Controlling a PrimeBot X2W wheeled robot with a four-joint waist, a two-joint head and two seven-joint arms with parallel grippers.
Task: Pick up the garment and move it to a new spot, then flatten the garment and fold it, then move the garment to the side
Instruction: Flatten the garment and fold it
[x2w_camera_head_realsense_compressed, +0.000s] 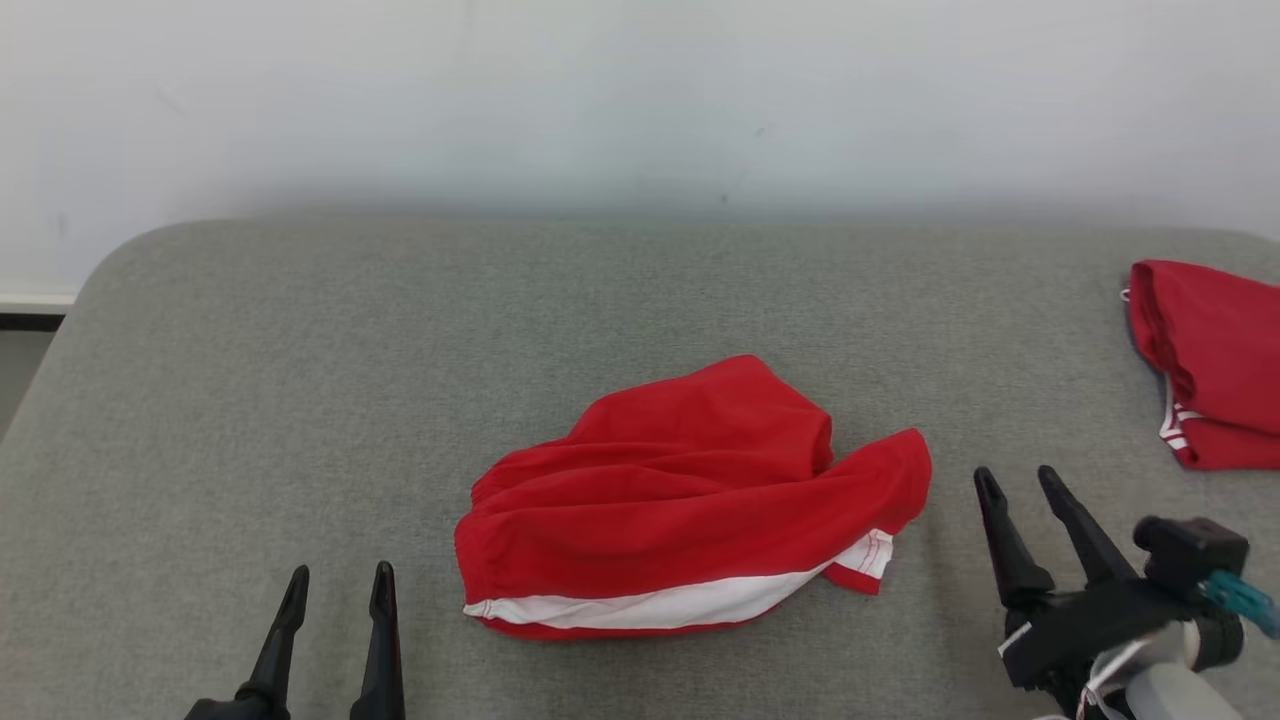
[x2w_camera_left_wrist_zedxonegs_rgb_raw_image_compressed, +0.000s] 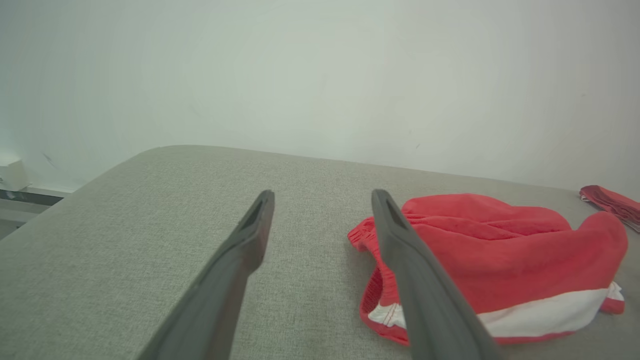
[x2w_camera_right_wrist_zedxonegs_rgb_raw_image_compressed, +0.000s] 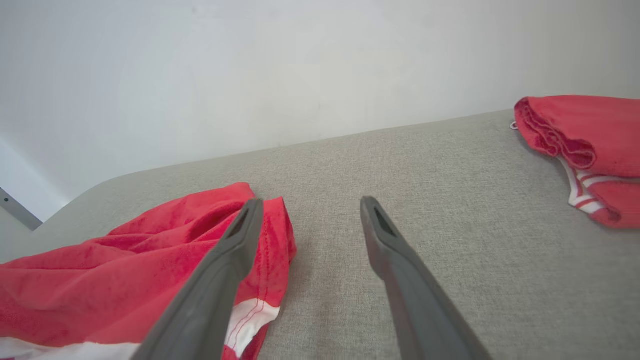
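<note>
Red garment (x2w_camera_head_realsense_compressed: 690, 490) lies crumpled mid grey surface (x2w_camera_head_realsense_compressed: 300, 380), white band toward robot. Left claw (x2w_camera_head_realsense_compressed: 340, 580) low at near edge, left of garment, fingers spread, pointing away. Right claw (x2w_camera_head_realsense_compressed: 1017, 480) just right of garment, tilted leftward, spread, apart from cloth. Second red garment (x2w_camera_head_realsense_compressed: 1215, 350) at far right.
</note>
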